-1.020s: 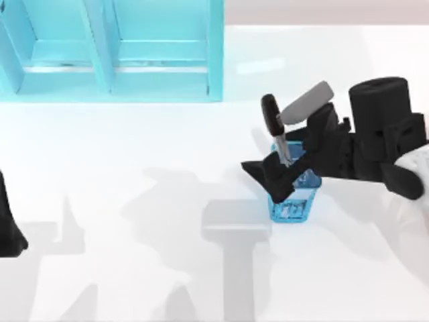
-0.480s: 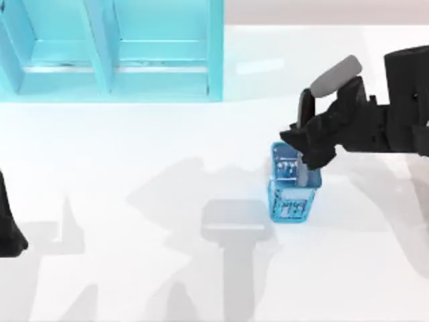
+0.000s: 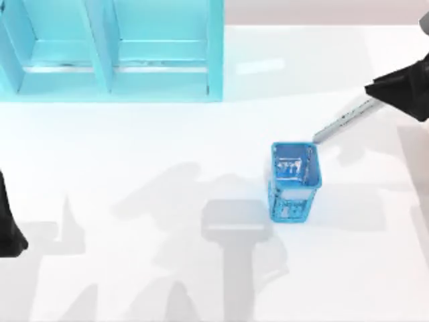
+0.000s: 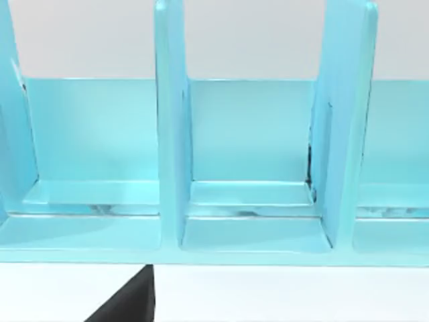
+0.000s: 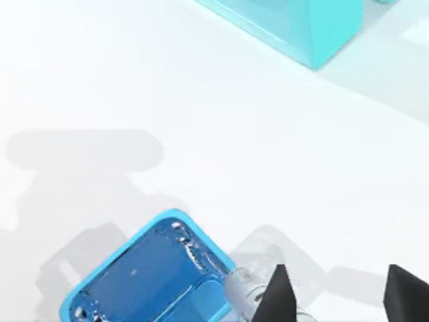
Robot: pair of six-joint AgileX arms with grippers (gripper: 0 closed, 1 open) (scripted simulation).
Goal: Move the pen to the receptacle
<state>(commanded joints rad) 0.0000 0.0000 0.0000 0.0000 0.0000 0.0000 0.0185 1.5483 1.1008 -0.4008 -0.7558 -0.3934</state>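
Top view: glossy white surface (image 3: pixel 134 168) with soft grey shadows. Turquoise compartmented shelf unit (image 3: pixel 114 50) in the upper left of the frame, smooth panels, upright dividers. Blue mesh cup (image 3: pixel 293 181) right of centre, roughly square in section, translucent and shiny, standing upright. The pen (image 3: pixel 343 121) lies on a slant at the right, above and to the right of the cup: thin silver-grey barrel with dark print, lower tip just beside the cup's upper right corner, upper end hidden under the right end effector (image 3: pixel 402 90). That end effector is matte black, wedge-shaped, at the right edge; it has the pen in its grip. The left arm (image 3: pixel 10 221) is parked at the left edge, a dark shape.

Left wrist view: the shelf unit close up, flat turquoise walls, three bays, faint dark scuffs at the joints. A black part of the left end effector (image 4: pixel 127 305) at the lower edge; cannot tell how far it is open.

Right wrist view: cup from above, rounded corners, glossy blue floor. Two black pointed fingertips (image 5: pixel 276 298) at the lower right, with a gap between them; the pen's silvery barrel sits beside the near one, at the cup's rim.
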